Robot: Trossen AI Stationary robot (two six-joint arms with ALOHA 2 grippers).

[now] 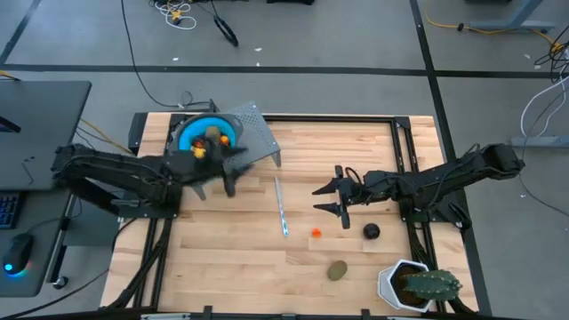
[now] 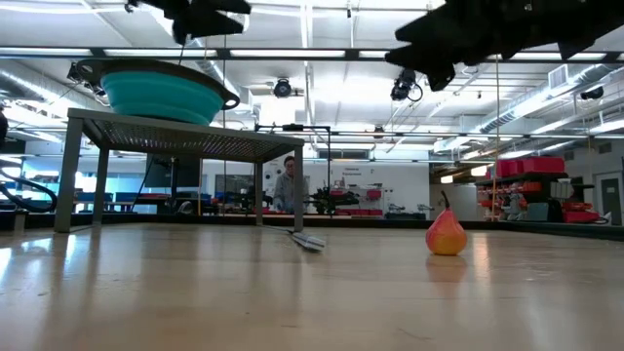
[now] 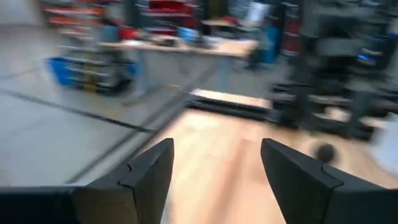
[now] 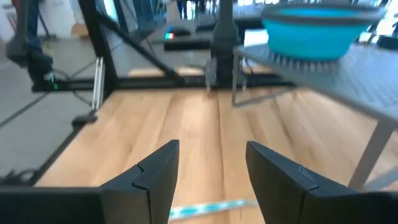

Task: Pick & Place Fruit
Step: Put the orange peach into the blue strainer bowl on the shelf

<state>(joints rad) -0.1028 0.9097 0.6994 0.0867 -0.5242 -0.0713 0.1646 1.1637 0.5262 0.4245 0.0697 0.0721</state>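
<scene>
A blue bowl (image 1: 203,135) stands on a grey perforated stand (image 1: 253,133) at the table's far left. In it lie a yellow piece (image 1: 197,151), an olive-brown oval (image 1: 213,133) and a small orange ball (image 1: 225,140). On the table lie a small orange-red fruit (image 1: 316,233), a black ball (image 1: 371,231) and an olive-brown oval (image 1: 337,270). My left gripper (image 1: 227,175) hangs open just on the near side of the bowl, with nothing between its fingers (image 3: 149,171). My right gripper (image 1: 325,200) stands open above mid-table, right of the stick (image 1: 281,206), and holds nothing.
A thin silvery-blue stick (image 4: 205,210) lies mid-table, left of my right gripper's fingers. A spiky green plant in a white pot (image 1: 416,284) stands at the near right corner. Bare wood lies at the near left. A person stands far back in the room.
</scene>
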